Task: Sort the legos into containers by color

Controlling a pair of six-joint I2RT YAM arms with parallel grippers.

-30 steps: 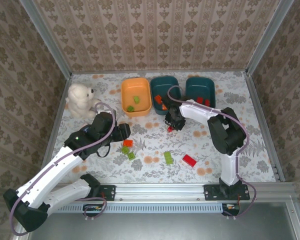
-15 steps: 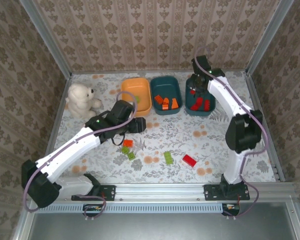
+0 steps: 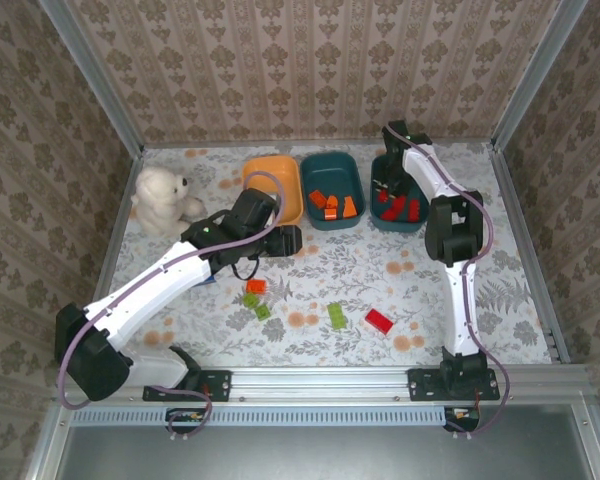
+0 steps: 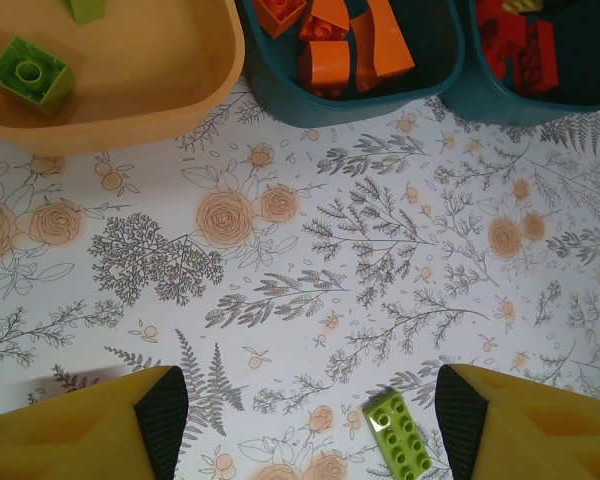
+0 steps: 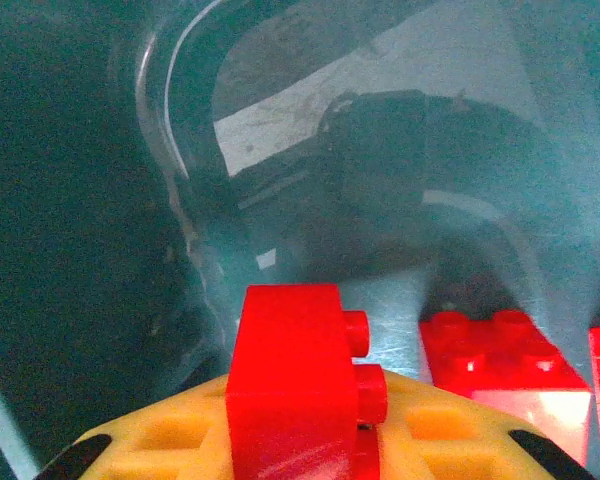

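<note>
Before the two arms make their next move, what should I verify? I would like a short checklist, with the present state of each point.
1. The right gripper has the red brick between its fingers: ok.
2. The right gripper is over the right teal tray, where other red bricks lie: ok.
3. Gap from the held brick to the tray floor: cannot tell.
4. The left gripper is open and empty: ok.
5. The lime green brick is centred under the left gripper: not ok, it lies off to one side.
</note>
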